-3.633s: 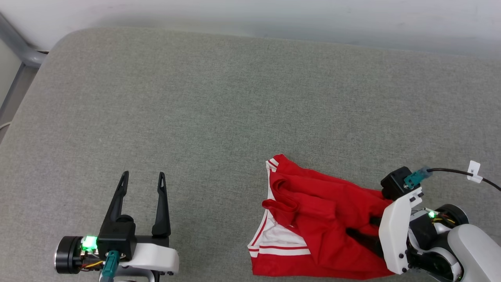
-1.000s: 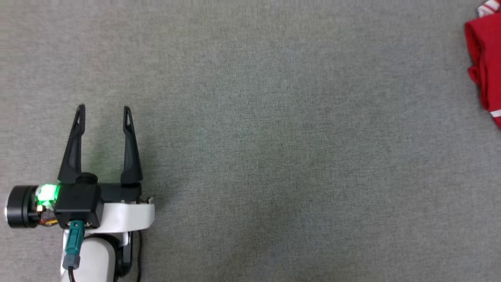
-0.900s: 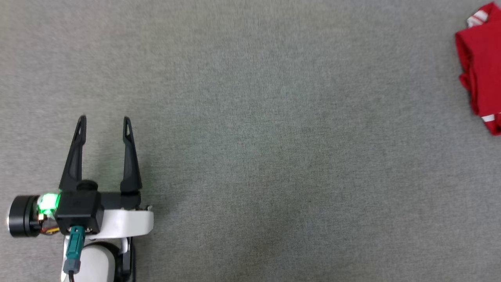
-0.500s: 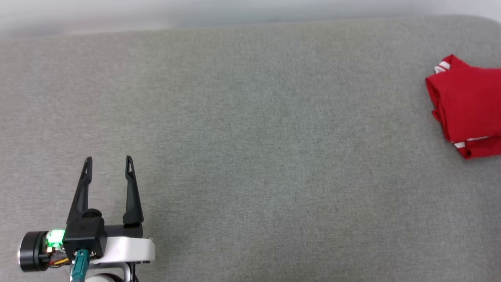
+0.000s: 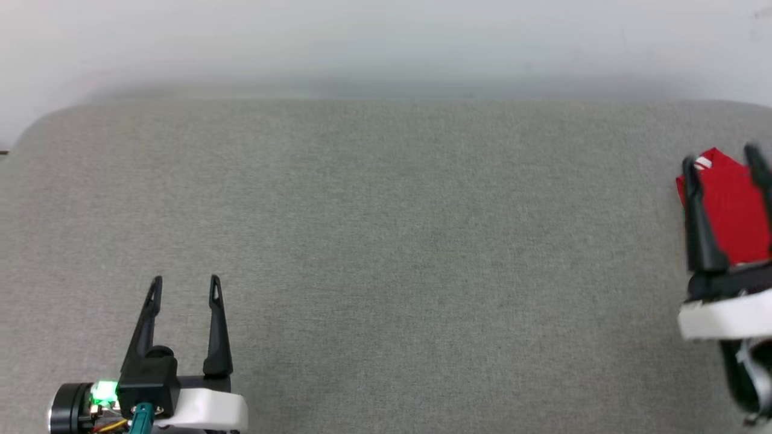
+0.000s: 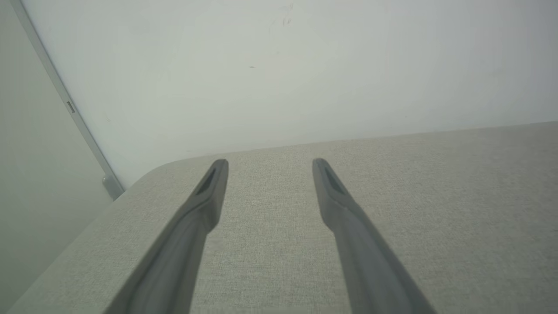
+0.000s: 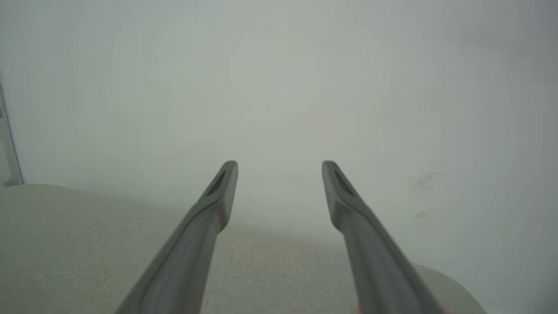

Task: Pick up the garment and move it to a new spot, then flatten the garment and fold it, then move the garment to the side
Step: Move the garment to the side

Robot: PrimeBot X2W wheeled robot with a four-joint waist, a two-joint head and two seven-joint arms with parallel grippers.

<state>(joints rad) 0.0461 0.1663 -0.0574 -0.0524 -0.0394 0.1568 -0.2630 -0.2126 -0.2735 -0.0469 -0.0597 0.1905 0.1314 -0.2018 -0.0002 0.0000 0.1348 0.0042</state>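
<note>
On grey surface [image 5: 386, 241] far right, garment [image 5: 733, 211] lies, seemingly folded; left tool [image 5: 186, 279], right tool [image 5: 719, 154] both spread, empty.

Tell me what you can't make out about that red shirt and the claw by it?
Head view: garment cut off on its right by the picture edge, lower part hidden behind the right claw.
How neatly it is folded: too little visible.
Whether the claw touches it or hovers above: it hovers above.

No text, number or label can be read; the folded red cloth garment [image 5: 730, 211] shows plain red and a white stripe.
</note>
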